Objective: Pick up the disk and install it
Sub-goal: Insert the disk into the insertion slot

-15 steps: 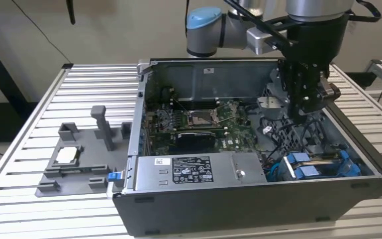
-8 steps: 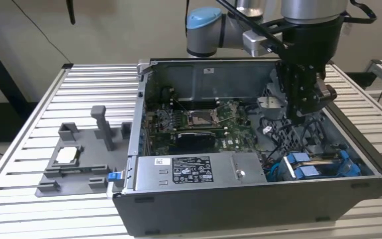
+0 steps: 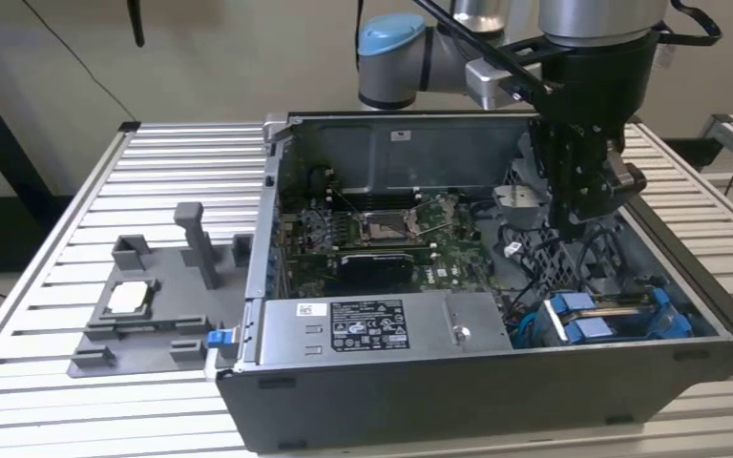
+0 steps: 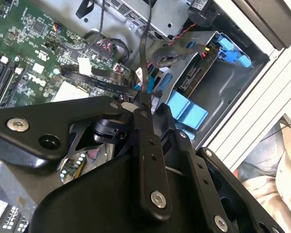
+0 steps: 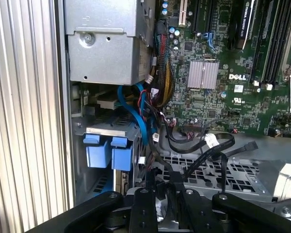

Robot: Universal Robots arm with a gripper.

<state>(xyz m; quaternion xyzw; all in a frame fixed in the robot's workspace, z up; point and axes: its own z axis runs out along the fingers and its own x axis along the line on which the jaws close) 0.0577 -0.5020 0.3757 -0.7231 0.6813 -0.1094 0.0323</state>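
**Fingers partly open inside the case, disk lying in its bay**

Nearest in the exterior view, a long grey box [image 3: 366, 329] lies along the near wall of the open case [image 3: 469, 401], which stands on the slatted bench [image 3: 49, 420]. Just beside the box, toward the exterior view's right, the disk [image 3: 586, 329] lies flat in the bay at the case's near corner, blue tabs up. On the bench to the exterior view's left of the case, a grey jig [image 3: 150, 324] carries a small chip [image 3: 129, 298].

Farther in, my arm [image 3: 590, 143] comes down into the case, above the disk and apart from it. In both wrist views my fingers [image 4: 145, 131] [image 5: 178, 184] are partly open, pinching nothing. Black cables [image 5: 203, 145] lie close around the tips; I cannot tell whether they touch. Beyond them the green board [image 3: 380, 239] covers the case floor.
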